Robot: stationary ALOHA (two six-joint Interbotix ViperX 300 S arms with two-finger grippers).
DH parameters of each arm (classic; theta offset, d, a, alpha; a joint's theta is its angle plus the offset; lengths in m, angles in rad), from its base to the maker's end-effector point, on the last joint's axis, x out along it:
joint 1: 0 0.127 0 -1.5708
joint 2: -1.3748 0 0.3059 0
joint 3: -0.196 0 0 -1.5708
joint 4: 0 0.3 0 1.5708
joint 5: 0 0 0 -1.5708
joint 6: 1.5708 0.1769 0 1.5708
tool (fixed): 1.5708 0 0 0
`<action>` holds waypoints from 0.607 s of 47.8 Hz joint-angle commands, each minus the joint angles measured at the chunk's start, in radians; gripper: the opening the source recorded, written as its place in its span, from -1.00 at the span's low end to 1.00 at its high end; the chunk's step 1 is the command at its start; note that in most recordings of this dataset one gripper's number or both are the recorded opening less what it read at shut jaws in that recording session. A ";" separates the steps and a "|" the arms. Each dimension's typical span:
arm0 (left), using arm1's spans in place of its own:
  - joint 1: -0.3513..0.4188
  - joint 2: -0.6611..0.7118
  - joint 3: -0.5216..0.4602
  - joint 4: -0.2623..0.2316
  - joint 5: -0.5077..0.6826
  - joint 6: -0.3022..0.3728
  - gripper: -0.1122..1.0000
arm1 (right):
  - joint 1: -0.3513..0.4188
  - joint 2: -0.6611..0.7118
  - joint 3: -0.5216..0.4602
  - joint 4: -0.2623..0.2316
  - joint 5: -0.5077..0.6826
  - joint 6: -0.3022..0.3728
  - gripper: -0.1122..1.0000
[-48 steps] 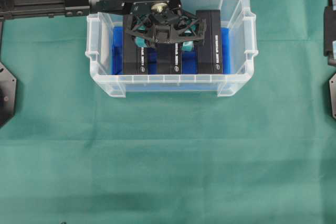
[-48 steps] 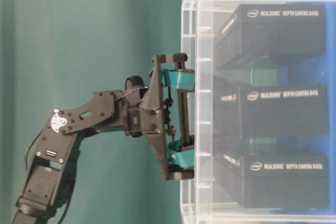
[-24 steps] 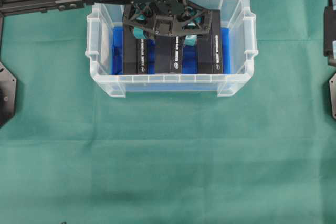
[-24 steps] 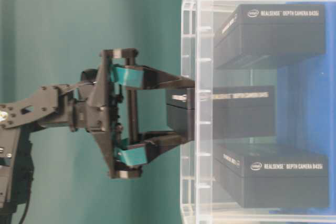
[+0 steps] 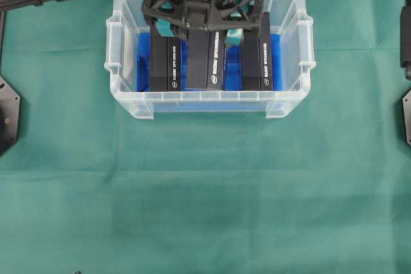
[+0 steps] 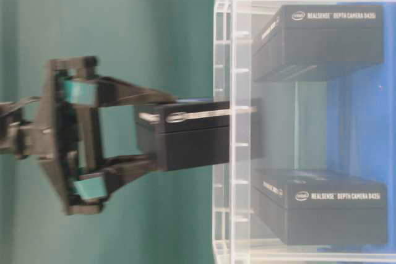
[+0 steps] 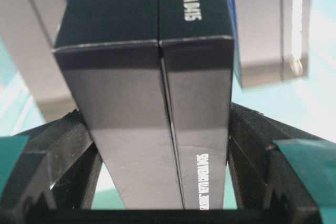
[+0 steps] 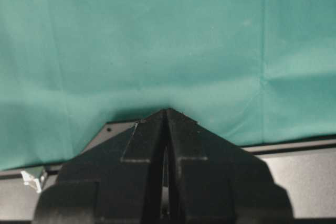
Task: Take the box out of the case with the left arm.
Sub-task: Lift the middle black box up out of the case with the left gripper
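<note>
The case point(image 5: 209, 103) is a clear plastic tub with a blue liner, standing at the back middle of the green cloth. My left gripper point(image 5: 199, 33) hangs over it, shut on the middle black box point(image 5: 205, 62), which is raised and slightly tilted. In the table-level view the box point(image 6: 192, 135) sticks partly out past the case rim point(image 6: 238, 35), held in the left gripper point(image 6: 154, 132). The left wrist view shows the box point(image 7: 142, 98) clamped between both black fingers point(image 7: 52, 153). My right gripper point(image 8: 167, 113) is shut and holds nothing, resting over the cloth.
Two more black boxes point(image 5: 165, 62) point(image 5: 261, 56) lie in the case on either side of the lifted one. The right arm's base point(image 5: 404, 36) sits at the right edge. Green cloth point(image 5: 205, 190) covers the table.
My left gripper has risen away from the case floor with the middle box in its grip. The box went from lying among the others to partly out past the rim.
</note>
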 commanded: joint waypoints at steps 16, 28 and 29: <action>-0.003 -0.074 -0.156 0.009 0.080 -0.002 0.29 | -0.002 -0.002 -0.009 -0.003 -0.006 0.002 -0.81; -0.006 -0.075 -0.156 0.011 0.083 -0.002 0.29 | -0.002 -0.002 -0.009 -0.005 -0.005 0.002 -0.81; -0.006 -0.074 -0.156 0.009 0.083 -0.002 0.29 | -0.002 -0.002 -0.009 -0.005 -0.006 0.002 -0.81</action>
